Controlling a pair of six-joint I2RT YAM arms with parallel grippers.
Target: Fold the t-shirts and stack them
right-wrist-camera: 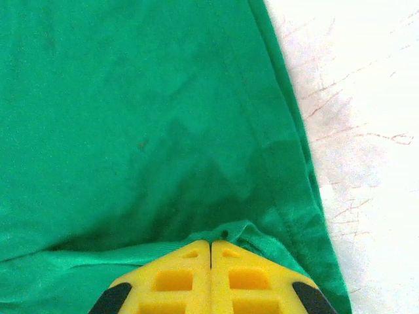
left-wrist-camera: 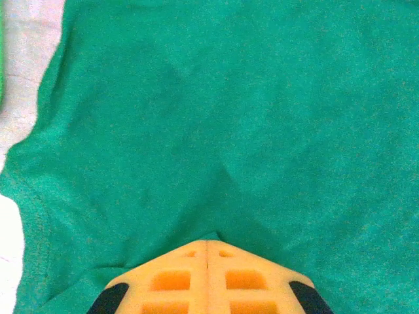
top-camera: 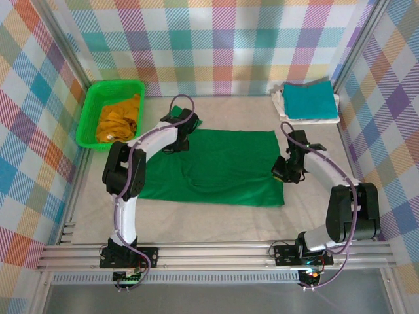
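A dark green t-shirt (top-camera: 222, 167) lies spread flat in the middle of the table. My left gripper (top-camera: 178, 145) sits at the shirt's far left edge. Its yellow jaws are shut, and the cloth (left-wrist-camera: 216, 131) puckers into their tip (left-wrist-camera: 208, 242). My right gripper (top-camera: 280, 175) is at the shirt's right edge, shut on a raised fold of the hem (right-wrist-camera: 242, 230) at its tip (right-wrist-camera: 211, 243). A mustard yellow t-shirt (top-camera: 118, 121) lies crumpled in the basket. At the back right, a folded teal t-shirt (top-camera: 308, 97) rests on a folded white one (top-camera: 317, 118).
The bright green plastic basket (top-camera: 88, 118) stands at the back left corner. Checked walls close the table in on three sides. Bare pale table shows in front of the shirt (top-camera: 216, 222) and to its right (right-wrist-camera: 366, 131).
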